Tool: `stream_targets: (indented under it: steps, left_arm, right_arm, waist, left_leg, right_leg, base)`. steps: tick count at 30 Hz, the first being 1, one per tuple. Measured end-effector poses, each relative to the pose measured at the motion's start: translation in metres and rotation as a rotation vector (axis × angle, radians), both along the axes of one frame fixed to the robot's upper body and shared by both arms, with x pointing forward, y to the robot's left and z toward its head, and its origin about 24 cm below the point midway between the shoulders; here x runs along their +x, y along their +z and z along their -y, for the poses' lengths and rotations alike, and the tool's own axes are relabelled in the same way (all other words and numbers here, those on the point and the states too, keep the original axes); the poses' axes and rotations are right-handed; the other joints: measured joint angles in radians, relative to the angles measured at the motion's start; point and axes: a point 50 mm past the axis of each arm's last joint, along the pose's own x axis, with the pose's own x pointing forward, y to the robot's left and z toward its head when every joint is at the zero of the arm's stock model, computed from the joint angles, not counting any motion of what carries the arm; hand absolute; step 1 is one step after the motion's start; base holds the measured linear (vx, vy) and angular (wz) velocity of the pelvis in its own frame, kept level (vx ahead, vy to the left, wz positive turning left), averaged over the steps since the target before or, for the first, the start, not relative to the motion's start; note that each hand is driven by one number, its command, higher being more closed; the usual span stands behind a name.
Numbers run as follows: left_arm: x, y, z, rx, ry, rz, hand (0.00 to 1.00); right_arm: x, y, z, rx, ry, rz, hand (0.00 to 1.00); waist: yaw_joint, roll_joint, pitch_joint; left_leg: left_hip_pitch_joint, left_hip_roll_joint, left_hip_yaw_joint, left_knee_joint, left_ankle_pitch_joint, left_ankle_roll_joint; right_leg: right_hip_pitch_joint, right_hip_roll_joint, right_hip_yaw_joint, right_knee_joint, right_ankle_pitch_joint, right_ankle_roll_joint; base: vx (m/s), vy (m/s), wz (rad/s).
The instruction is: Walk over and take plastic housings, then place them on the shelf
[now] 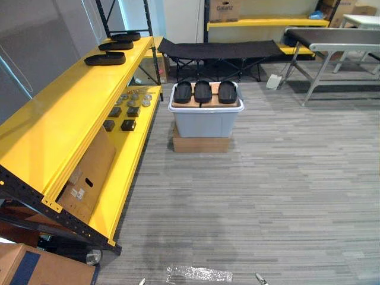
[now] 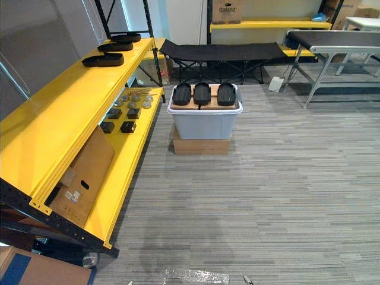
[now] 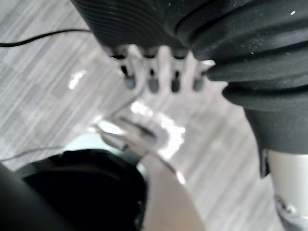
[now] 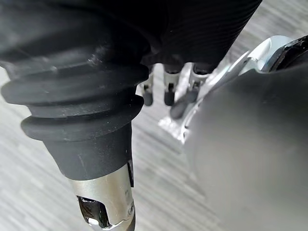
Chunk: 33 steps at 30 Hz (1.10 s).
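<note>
Three black plastic housings [image 1: 203, 91] lie side by side on a wooden board atop a grey bin [image 1: 205, 122], which stands on a flat cardboard box ahead on the carpet. Three more black housings [image 1: 105, 59] rest in a row at the far end of the yellow shelf [image 1: 53, 119] on the left. My left hand [image 3: 163, 67] hangs over the floor with straight fingers and holds nothing. My right hand [image 4: 168, 89] hangs down too, its fingers relaxed and empty. Both hands are far from the bin.
Small dark and metal parts [image 1: 127, 110] and a leaning cardboard box [image 1: 89, 172] sit on the lower shelf level. A black folding cot [image 1: 219, 48] stands behind the bin, a grey conveyor table [image 1: 338, 38] at the back right. Plastic wrap [image 1: 199, 274] lies on the floor close by.
</note>
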Motion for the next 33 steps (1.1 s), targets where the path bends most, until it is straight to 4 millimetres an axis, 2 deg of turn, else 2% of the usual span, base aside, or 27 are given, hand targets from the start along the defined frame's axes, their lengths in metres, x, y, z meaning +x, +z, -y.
stream_targets:
  steps: [6,10,21,33]
  left_arm:
    - [0.006,0.0,0.0,0.0,0.023,0.026,0.0]
    - [0.008,0.0,-0.001,-0.004,0.088,0.052,0.0]
    - [0.01,0.001,-0.001,0.01,0.063,0.066,0.0]
    - [0.012,0.001,-0.002,0.023,0.024,0.067,0.0]
  right_arm:
    - [0.006,-0.001,-0.007,0.012,0.001,0.005,0.0]
    - [0.009,-0.001,-0.011,0.018,0.02,0.009,0.0]
    - [0.022,0.0,-0.014,-0.025,0.071,0.049,0.0]
    - [0.023,0.0,-0.015,-0.026,0.095,0.054,0.0]
  waist:
    - [-0.001,-0.014,0.015]
    - [0.001,-0.026,0.029]
    - [0.002,-0.025,0.049]
    - [0.002,-0.028,0.049]
  left_leg:
    - [0.045,-0.008,0.002,-0.048,0.015,0.007]
    - [0.066,-0.012,0.001,-0.065,0.015,0.006]
    - [0.081,-0.015,0.001,-0.079,0.015,0.006]
    - [0.083,-0.016,0.001,-0.081,0.015,0.006]
  right_leg:
    - [0.034,0.002,-0.012,-0.042,0.004,0.011]
    - [0.05,-0.002,-0.027,-0.043,-0.003,0.032]
    - [0.061,-0.005,-0.053,-0.042,-0.01,0.046]
    - [0.061,-0.006,-0.066,-0.042,-0.009,0.046]
  base:
    - [0.08,0.019,0.0]
    - [0.04,0.004,0.04]
    - [-0.03,-0.014,0.0]
    - [-0.02,-0.009,0.0]
